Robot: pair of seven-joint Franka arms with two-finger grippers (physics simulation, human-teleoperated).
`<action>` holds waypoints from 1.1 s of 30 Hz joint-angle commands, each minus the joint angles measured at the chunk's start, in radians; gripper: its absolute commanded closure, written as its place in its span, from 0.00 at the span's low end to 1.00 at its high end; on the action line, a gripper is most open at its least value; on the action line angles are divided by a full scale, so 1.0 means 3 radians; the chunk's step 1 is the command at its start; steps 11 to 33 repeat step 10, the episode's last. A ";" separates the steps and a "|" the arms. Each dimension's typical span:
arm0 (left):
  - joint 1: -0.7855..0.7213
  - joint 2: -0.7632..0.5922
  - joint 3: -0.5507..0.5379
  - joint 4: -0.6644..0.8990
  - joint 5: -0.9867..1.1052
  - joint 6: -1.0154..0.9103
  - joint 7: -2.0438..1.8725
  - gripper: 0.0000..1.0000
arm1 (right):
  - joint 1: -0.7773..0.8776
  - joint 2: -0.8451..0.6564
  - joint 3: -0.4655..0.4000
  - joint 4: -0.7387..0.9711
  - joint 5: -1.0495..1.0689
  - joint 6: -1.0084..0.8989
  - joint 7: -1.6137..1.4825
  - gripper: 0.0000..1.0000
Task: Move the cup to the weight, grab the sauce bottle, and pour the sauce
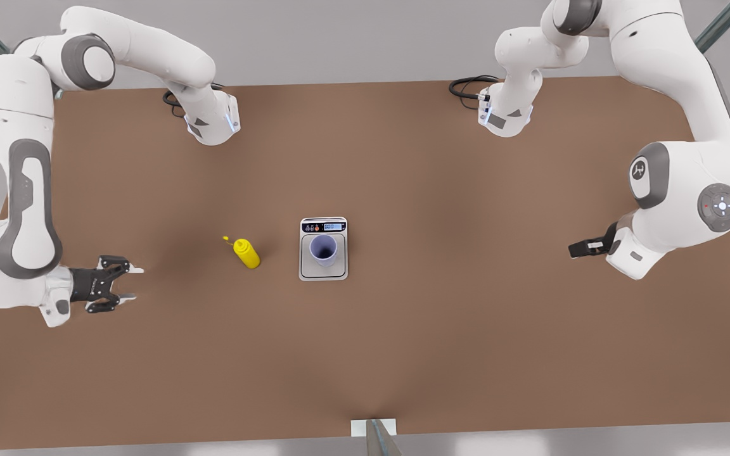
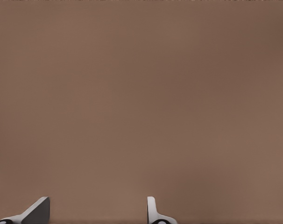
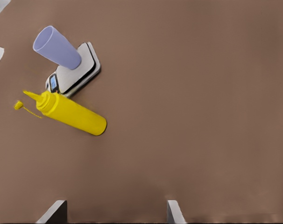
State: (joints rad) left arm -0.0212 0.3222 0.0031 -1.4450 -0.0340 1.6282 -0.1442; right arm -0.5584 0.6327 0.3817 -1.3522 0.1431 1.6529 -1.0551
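Note:
The lavender cup (image 1: 324,249) (image 3: 57,46) stands upright on the silver weight (image 1: 324,272) (image 3: 85,71) at the middle of the table. The yellow sauce bottle (image 1: 246,253) (image 3: 74,116) stands upright on the table, just to the front view's left of the weight, with its nozzle pointing up. My right gripper (image 1: 132,283) (image 3: 116,212) is open at the front view's left, a good way short of the bottle and facing it. My left gripper (image 1: 583,248) (image 2: 95,212) hangs open over bare table at the front view's right, holding nothing.
The brown table (image 1: 441,354) has wide bare areas in front of and behind the weight. Both arm bases (image 1: 210,123) (image 1: 505,114) stand at the far edge with black cables. A small metal bracket (image 1: 374,432) sits at the near edge.

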 commanded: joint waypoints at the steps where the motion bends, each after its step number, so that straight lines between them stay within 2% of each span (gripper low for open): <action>1: -0.0001 0.0000 0.0000 0.0000 -0.0004 0.0003 0.0000 0.00 | 0.0066 -0.0033 -0.0009 0.0109 -0.0180 0.0007 0.0451 0.13; 2: -0.0001 0.0005 0.0000 0.0000 0.0001 0.0003 0.0000 0.00 | 0.0382 -0.0201 -0.0177 0.0136 -0.0293 0.0033 0.0963 0.11; 3: -0.0001 0.0010 0.0000 0.0000 0.0001 0.0003 0.0000 0.00 | 0.1298 -0.0539 -0.1123 0.0115 -0.0247 0.0038 0.1869 0.11; 4: -0.0001 0.0010 0.0000 0.0000 -0.0004 0.0003 -0.0005 0.00 | 0.1840 -0.0728 -0.1609 0.0100 -0.0247 0.0028 0.2580 0.11; 5: -0.0001 0.0010 0.0000 0.0005 -0.0004 0.0003 -0.0005 0.00 | 0.2076 -0.0866 -0.1824 0.0054 -0.0247 0.0023 0.2862 0.11; 9: 0.0004 0.0015 0.0000 0.0031 -0.0004 0.0003 -0.0005 0.00 | 0.2112 -0.1511 -0.1809 -0.0232 -0.0242 0.0023 0.3164 0.11; 33: 0.0004 0.0015 0.0000 0.0031 -0.0004 -0.0002 -0.0005 0.00 | 0.2107 -0.1516 -0.1809 -0.0233 -0.0242 0.0013 0.3164 0.11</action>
